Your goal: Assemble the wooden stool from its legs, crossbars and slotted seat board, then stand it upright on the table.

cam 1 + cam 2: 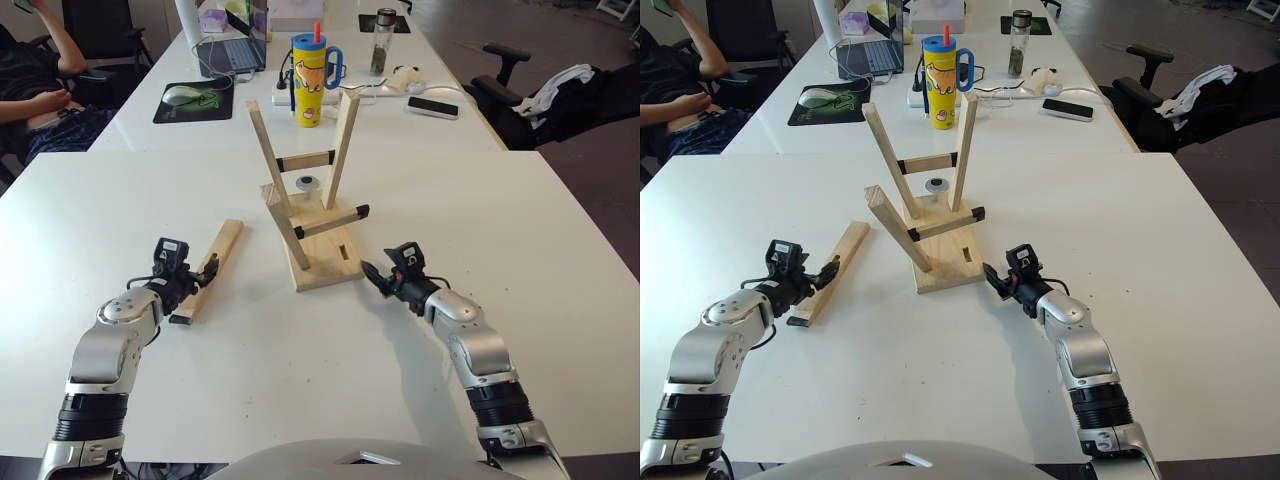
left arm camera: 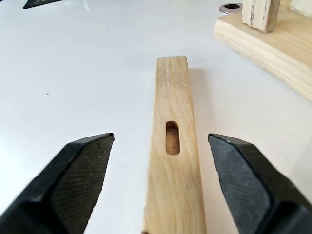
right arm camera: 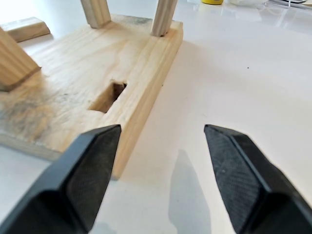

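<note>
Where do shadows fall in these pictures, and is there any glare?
Left wrist view: the loose leg throws a faint shadow on the table, on its side toward the seat board. Right wrist view: the table looks bright and slightly glossy beyond the seat board. Left eye view: even light, no hard shadows around the stool.

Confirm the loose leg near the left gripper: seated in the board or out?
Out. The leg lies flat on the table, apart from the seat board, which has an empty slot.

My gripper [image 2: 160,138] gaped astride the leg [image 2: 171,87], not touching it. The leg lay flat on the table [image 2: 73,73], board [image 2: 273,53] beyond.
</note>
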Controlling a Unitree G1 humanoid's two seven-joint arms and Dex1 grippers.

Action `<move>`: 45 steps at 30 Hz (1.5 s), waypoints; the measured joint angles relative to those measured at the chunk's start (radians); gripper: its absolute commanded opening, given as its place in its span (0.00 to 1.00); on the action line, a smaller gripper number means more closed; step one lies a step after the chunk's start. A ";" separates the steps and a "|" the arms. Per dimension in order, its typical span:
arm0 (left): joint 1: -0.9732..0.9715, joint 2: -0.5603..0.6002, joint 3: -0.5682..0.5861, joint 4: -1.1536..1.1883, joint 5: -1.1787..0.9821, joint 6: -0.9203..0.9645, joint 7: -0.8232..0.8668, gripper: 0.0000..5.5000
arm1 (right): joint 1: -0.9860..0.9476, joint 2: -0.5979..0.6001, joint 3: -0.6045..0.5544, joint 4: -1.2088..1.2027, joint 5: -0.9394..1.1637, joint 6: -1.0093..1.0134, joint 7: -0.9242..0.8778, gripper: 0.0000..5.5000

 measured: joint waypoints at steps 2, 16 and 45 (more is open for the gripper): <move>-0.001 0.006 -0.006 0.002 0.000 0.026 -0.025 0.65 | -0.003 0.010 0.000 0.005 0.000 0.000 -0.017 0.58; 0.016 0.078 -0.022 0.010 0.042 0.112 -0.113 0.61 | 0.083 0.041 0.045 -0.091 0.099 0.075 0.074 0.58; -0.298 -0.052 0.356 -0.012 -0.339 -0.268 -0.169 0.37 | 0.056 0.053 -0.076 0.007 0.166 0.067 0.063 0.58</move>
